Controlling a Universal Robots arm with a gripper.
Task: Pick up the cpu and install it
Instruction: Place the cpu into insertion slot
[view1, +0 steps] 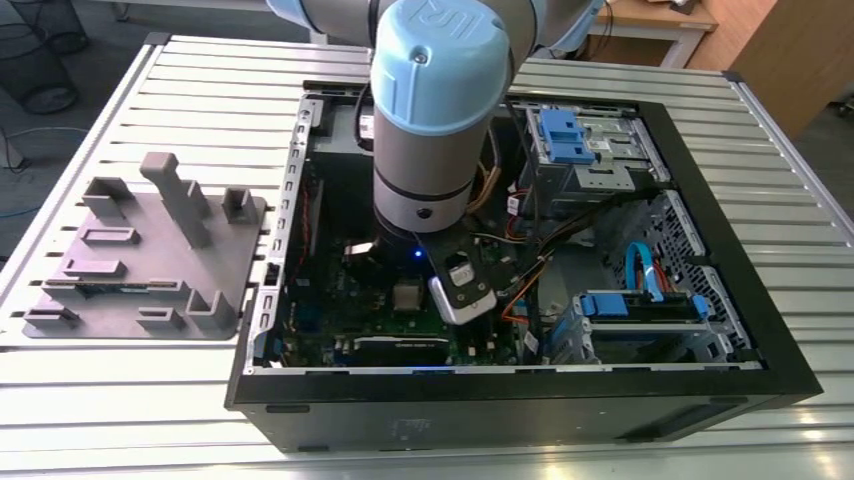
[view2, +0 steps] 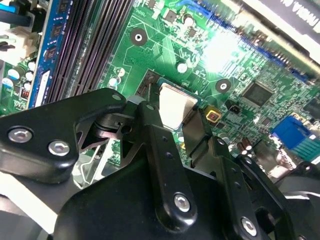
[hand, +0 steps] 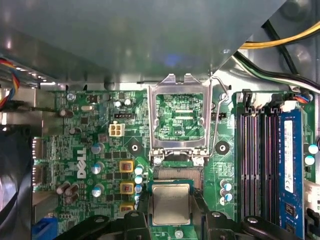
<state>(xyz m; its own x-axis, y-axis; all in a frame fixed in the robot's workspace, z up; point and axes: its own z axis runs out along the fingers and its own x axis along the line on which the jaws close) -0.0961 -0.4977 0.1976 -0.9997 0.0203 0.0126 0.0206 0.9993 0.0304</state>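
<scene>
While the grey holder block (view1: 140, 250) sits on the worktop (view1: 107, 400) at the exterior view's left, the arm (view1: 427, 120) reaches into the open PC case (view1: 534, 400) to its right. In first wrist view, pincer (hand: 170, 197) is clamped on the cpu (hand: 171, 205), over green mobo (hand: 90, 150), just beside open socket frame (hand: 179, 120).

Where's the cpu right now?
In the first wrist view, the cpu is gripped between the hand's fingers, over the green motherboard and right beside the open metal socket frame.
</scene>
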